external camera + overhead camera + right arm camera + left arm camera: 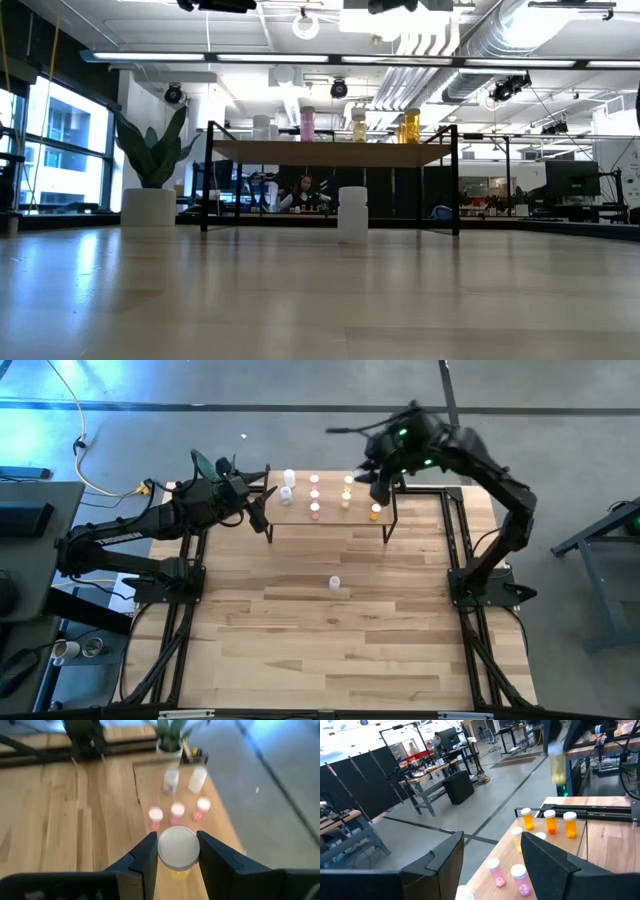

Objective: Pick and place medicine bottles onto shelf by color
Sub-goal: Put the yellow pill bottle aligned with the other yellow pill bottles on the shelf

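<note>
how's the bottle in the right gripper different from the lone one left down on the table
The bottle in the right gripper is pale yellow; the lone bottle on the table looks white. The held one hangs above the shelf, clamped between the right gripper fingers; the lone one stands free on the tabletop in front of the shelf, nothing touching it. Both are small, upright and white-capped.

An open-plan office or lab space: exposed silver ducts [440, 45] and strip lights run across the bare ceiling, desks with monitors [570, 185] fill the background, tall windows [60, 140] line one side, and a potted plant [150, 165] stands beside the wooden counter [340, 630].
</note>
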### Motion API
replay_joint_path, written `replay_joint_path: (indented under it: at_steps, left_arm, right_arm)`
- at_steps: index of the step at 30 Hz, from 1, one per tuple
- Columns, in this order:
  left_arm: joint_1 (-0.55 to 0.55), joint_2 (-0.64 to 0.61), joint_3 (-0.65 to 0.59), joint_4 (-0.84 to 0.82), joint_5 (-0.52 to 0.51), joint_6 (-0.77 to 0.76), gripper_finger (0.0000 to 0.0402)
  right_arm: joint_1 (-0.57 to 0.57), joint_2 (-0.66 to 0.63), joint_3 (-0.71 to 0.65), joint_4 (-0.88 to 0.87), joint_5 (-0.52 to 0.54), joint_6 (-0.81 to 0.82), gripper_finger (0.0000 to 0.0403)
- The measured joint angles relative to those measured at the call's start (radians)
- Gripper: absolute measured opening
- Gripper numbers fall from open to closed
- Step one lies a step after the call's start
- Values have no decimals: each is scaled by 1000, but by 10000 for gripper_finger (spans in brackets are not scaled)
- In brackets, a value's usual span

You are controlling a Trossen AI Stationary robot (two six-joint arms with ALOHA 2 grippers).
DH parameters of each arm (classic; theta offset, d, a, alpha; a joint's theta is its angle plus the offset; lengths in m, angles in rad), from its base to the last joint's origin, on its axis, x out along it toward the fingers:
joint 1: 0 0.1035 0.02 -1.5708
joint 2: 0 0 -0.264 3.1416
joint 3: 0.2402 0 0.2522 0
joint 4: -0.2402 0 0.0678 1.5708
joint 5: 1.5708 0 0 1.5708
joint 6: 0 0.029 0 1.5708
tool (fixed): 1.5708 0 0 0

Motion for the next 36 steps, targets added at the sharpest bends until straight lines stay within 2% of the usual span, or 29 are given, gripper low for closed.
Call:
replay_joint_path:
  at_steps: [5, 13, 20, 26, 36]
  left_arm:
    - [0, 0, 0, 0, -1, 0, 188]
    - [0, 0, 0, -5, -23, 0, 188]
    - [0, 0, 0, -5, -23, 4, 188]
    - [0, 0, 0, -5, -22, 8, 188]
    - [0, 0, 0, -5, -19, 8, 188]
  right_arm:
    - [5, -49, -243, 168, -20, 40, 110]
    - [47, -139, -520, 444, -37, 142, 110]
    - [75, -214, -743, 691, 26, 242, 110]
    - [80, -186, -814, 733, 61, 247, 110]
    - [78, -140, -829, 730, 75, 210, 110]
